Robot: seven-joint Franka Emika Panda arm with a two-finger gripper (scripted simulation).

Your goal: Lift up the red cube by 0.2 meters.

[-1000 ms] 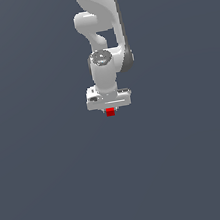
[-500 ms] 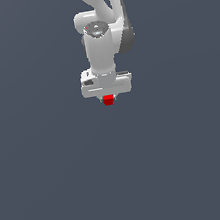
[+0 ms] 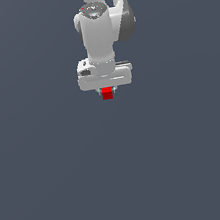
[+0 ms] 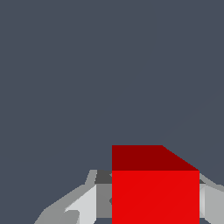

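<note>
Gripper (image 3: 106, 88) sits upper centre of the exterior view, clamped on the red cube (image 3: 107, 93), which fills the wrist view between grey fingers (image 4: 83, 205).

All around lies one flat, plain slate-grey floor (image 3: 58, 181), evenly lit, with no shadows or seams.

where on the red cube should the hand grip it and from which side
Grip the red cube across two opposite flat side faces, coming straight down from above. It is a small plain block, much narrower than the hand, so parallel faces suit the fingers best. The views suggest that hold is in place now: the cube sits between the fingers under the hand.
</note>
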